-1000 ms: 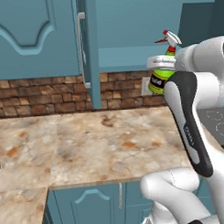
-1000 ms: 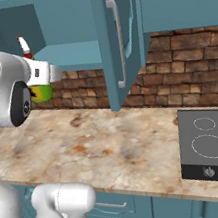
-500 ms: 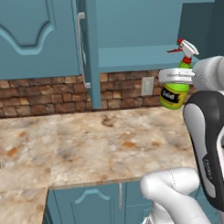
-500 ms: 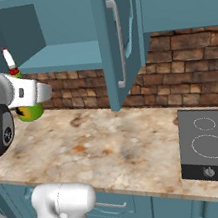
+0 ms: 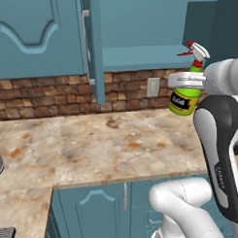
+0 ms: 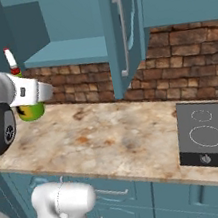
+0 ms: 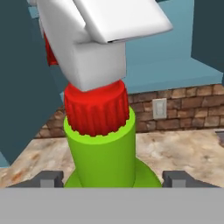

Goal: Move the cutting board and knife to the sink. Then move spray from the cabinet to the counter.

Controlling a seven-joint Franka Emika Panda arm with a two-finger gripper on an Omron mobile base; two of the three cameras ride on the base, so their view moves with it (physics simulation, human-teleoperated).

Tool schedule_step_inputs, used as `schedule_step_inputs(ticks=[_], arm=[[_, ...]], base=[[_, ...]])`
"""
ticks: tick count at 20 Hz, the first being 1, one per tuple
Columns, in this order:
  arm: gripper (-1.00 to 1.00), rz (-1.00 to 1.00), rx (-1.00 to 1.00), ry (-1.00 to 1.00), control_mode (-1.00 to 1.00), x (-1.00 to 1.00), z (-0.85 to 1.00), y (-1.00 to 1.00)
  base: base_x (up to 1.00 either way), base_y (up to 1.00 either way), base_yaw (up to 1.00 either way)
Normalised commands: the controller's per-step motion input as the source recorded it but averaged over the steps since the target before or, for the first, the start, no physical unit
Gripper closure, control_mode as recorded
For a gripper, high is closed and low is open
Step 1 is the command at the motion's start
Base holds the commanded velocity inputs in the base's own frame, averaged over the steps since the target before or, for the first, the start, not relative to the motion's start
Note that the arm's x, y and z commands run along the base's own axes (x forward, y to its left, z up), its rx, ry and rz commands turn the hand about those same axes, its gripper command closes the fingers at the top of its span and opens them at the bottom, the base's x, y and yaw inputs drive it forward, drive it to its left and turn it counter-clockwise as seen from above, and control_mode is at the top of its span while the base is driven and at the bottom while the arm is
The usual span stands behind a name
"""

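Still ribbed red collar (spray (image 7: 101,148))

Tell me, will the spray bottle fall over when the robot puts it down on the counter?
Probably not: the spray looks wide at the bottom. Its trigger head makes it a bit top-heavy, so a tilted landing on the counter could tip it. It looks stiff in the gripper.

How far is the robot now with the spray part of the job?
Done: the spray is out of the open cabinet. In hand: the gripper holds it by the body, upright, above the counter. Left: setting it down on the counter. Cutting board, knife and sink cannot be judged from here.
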Motion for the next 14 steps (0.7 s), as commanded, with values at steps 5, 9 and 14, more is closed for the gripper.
schedule_step_inputs(ticks=[5, 9, 14], arm=[[1.0, 0.0, 0.0, 0.0, 1.0, 0.0, 0.0, 0.0], [1.0, 0.0, 0.0, 0.0, 1.0, 0.0, 0.0, 0.0], [1.0, 0.0, 0.0, 0.0, 1.0, 0.0, 0.0, 0.0]], base=[[-1.0, 0.0, -0.04], [-0.98, 0.03, 0.37], [-0.46, -0.27, 0.87]])
